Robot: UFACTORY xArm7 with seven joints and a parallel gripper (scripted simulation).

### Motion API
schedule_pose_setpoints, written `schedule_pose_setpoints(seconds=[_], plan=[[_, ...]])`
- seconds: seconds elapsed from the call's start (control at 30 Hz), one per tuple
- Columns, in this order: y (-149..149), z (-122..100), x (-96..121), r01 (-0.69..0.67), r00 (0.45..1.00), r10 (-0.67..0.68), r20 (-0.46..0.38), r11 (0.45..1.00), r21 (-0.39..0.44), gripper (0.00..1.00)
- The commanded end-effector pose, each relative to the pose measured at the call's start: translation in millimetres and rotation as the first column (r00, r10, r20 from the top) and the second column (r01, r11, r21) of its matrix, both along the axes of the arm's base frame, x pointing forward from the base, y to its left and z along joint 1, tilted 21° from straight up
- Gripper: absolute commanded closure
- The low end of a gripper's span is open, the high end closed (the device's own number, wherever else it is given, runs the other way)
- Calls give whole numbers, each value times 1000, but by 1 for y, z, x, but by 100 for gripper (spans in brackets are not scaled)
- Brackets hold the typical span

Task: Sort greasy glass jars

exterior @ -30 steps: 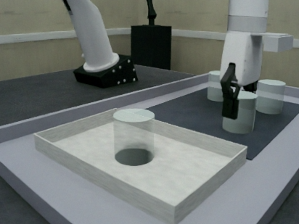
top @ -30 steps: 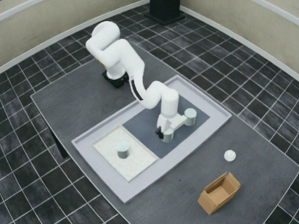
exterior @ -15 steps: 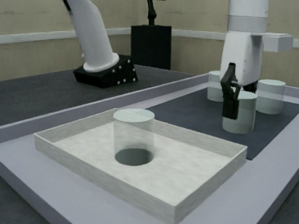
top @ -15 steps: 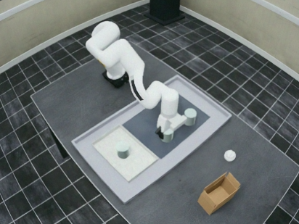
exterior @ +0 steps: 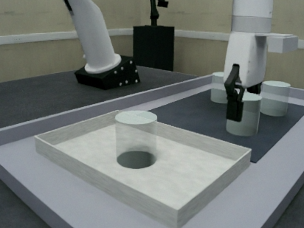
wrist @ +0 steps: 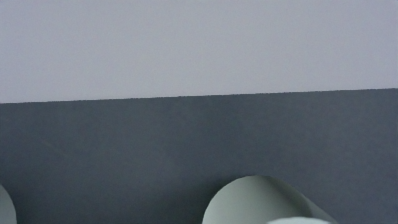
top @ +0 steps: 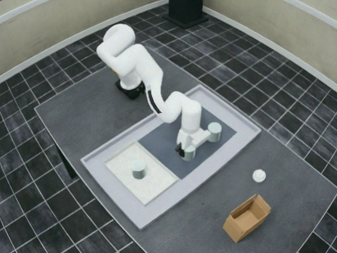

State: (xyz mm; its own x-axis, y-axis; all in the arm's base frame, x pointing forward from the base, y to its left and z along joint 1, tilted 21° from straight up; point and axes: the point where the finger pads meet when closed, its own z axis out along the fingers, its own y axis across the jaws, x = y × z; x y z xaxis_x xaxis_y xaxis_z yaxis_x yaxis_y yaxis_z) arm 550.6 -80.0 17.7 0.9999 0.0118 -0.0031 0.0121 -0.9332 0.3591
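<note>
One glass jar (top: 138,171) (exterior: 136,139) stands upright in the pale tray (top: 146,202) (exterior: 107,187). My gripper (top: 186,147) (exterior: 244,108) is open, pointing down around the top of another jar (top: 188,154) (exterior: 251,119) that stands on the dark mat (top: 182,172) (exterior: 188,114). One finger shows on its near side; the other is partly hidden behind it. A third jar (top: 214,133) (exterior: 274,102) and a fourth jar (exterior: 218,91) stand on the mat; the arm hides the fourth in the top view. The wrist view shows parts of two jars, without fingers. Grease is not visible.
Tray and mat lie inside a raised-edge lilac surround (top: 141,223) (exterior: 22,170). The third jar stands close under the part that juts from my wrist. On the table are an open cardboard box (top: 247,220) and a small white object (top: 258,175), both outside the surround.
</note>
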Motion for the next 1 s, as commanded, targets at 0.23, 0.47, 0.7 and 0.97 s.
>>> schedule_pose_setpoints(seconds=[0.23, 0.47, 0.7, 0.97], plan=[[1, 2, 2, -2, 1000, 2, 5, 1000, 1, 21], [1, 2, 2, -2, 1000, 2, 5, 1000, 1, 24], [1, 2, 2, -2, 1000, 2, 5, 1000, 1, 24], [1, 2, 2, -2, 1000, 2, 5, 1000, 1, 27]])
